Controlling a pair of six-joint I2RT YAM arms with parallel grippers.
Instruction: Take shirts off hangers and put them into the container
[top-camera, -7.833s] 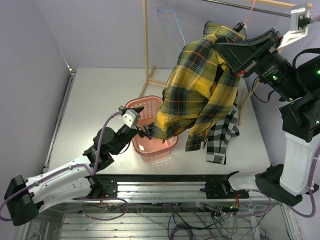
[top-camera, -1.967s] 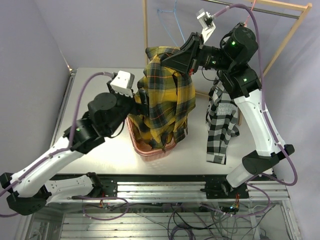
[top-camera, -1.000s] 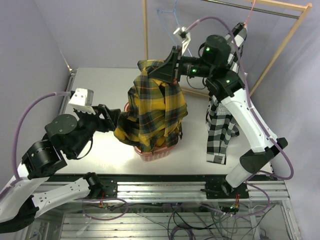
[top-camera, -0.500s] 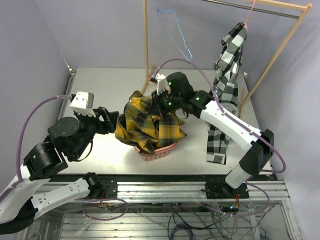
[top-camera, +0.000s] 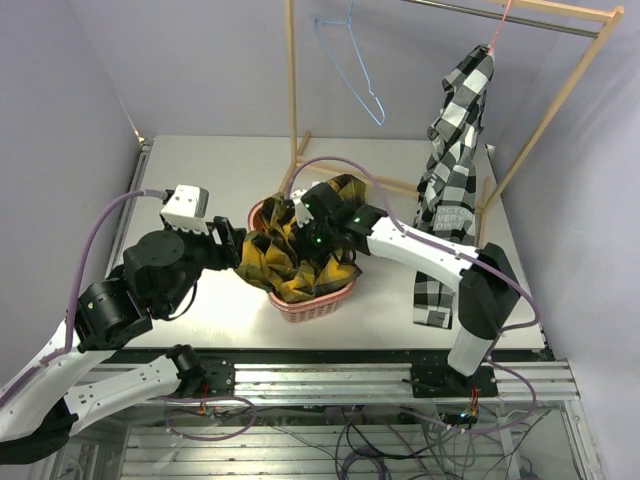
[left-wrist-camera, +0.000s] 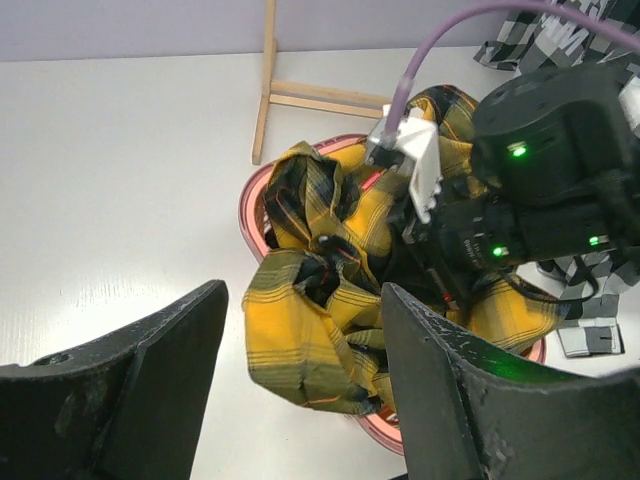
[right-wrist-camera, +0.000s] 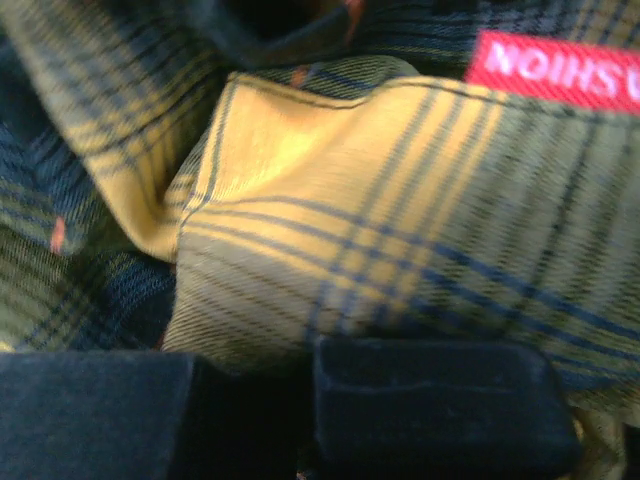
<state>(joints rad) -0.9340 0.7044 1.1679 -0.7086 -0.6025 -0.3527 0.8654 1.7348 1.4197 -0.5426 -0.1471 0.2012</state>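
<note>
Partly, plaid shirt (top-camera: 290, 268) overhangs basket (top-camera: 325, 302) rim, facing the wide-spread left tool (left-wrist-camera: 303, 292).

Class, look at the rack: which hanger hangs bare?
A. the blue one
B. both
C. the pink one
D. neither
A: the blue hanger carries nothing, while the checked shirt hangs from the pink hanger.

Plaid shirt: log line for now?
plaid shirt: in basket, spilling over rim | right fingers: shut on it | left fingers: open, empty | check shirt: hanging
</note>
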